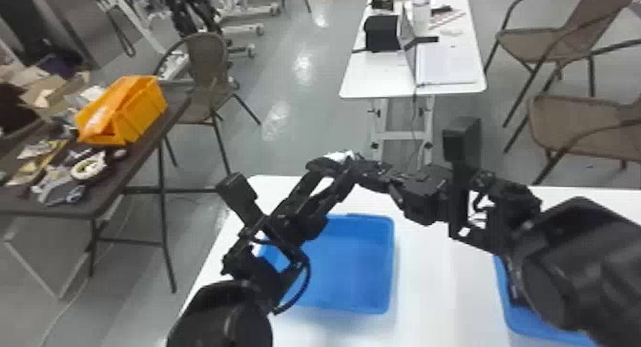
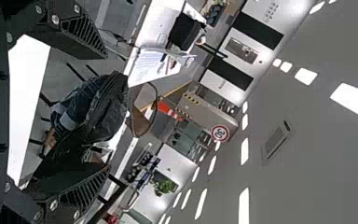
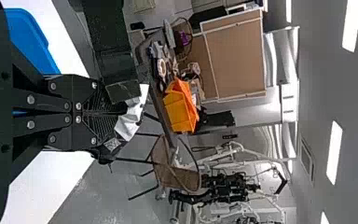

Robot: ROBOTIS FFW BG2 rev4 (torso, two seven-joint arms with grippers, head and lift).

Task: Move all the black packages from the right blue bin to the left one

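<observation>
In the head view, my left gripper (image 1: 332, 172) and right gripper (image 1: 356, 167) meet above the table beyond the left blue bin (image 1: 350, 270). The package (image 1: 341, 155), black with a white part, is at their tips. In the right wrist view, my right gripper (image 3: 120, 110) is shut on the package (image 3: 131, 116), its white side showing. My left gripper (image 2: 106, 111) has its fingers spread wide in the left wrist view; whether they touch the package I cannot tell. The visible floor of the left bin is bare. My right forearm covers much of the right blue bin (image 1: 555, 326).
Both bins stand on a white table (image 1: 439, 284), apart from each other. On the left is a dark side table (image 1: 102, 198) with an orange bin (image 1: 140, 115) and loose items. A white table (image 1: 377, 79) and several chairs stand farther off.
</observation>
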